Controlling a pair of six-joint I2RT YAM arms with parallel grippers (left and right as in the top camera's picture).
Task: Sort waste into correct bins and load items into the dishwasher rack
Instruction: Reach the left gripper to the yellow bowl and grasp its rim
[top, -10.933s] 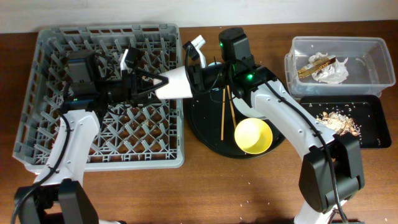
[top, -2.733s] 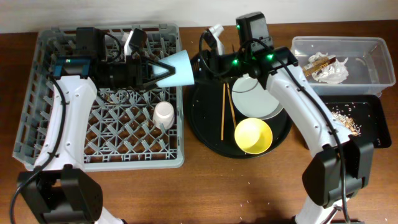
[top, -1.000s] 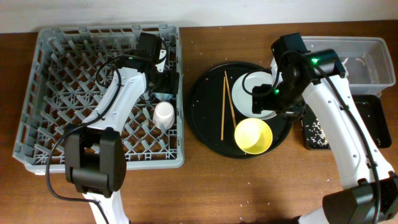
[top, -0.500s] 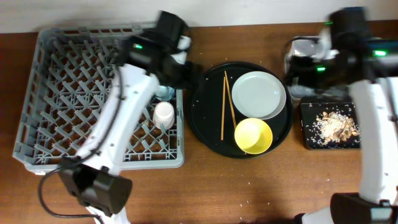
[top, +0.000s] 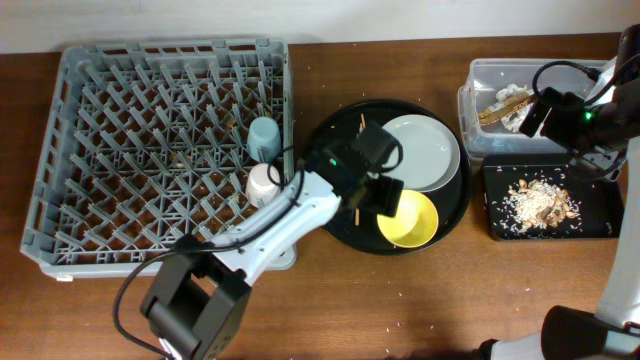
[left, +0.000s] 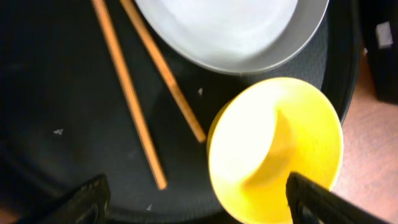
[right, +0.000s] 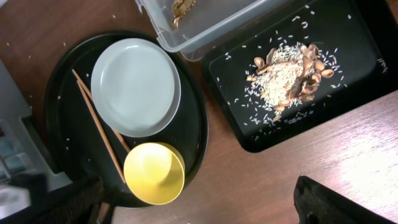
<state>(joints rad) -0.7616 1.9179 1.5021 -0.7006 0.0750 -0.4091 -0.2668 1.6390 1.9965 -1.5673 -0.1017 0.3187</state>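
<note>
My left gripper (top: 388, 200) hangs open over the round black tray (top: 330, 215), its fingers (left: 87, 199) straddling the left rim of the yellow bowl (left: 277, 149). The white plate (top: 422, 152) and the chopsticks (left: 127, 93) lie beside the bowl. In the grey dishwasher rack (top: 130, 150) stand the light blue cup (top: 264, 137) and the pink-white cup (top: 262, 184). My right gripper (right: 199, 210) is open and empty, high above the bins. The clear tub (top: 590, 85) holds a wrapper (top: 500, 100) and napkin, partly hidden by my right arm. Food scraps (top: 540, 200) lie in the shallow black tray (top: 500, 225).
The wooden table (top: 420, 300) in front of the round tray is clear. The rack fills the left half of the table. The tub and the shallow tray sit close together at the right edge.
My left arm has swung from the rack's right edge out over the round tray, down to the yellow bowl. My right arm has drawn back to the right edge.
</note>
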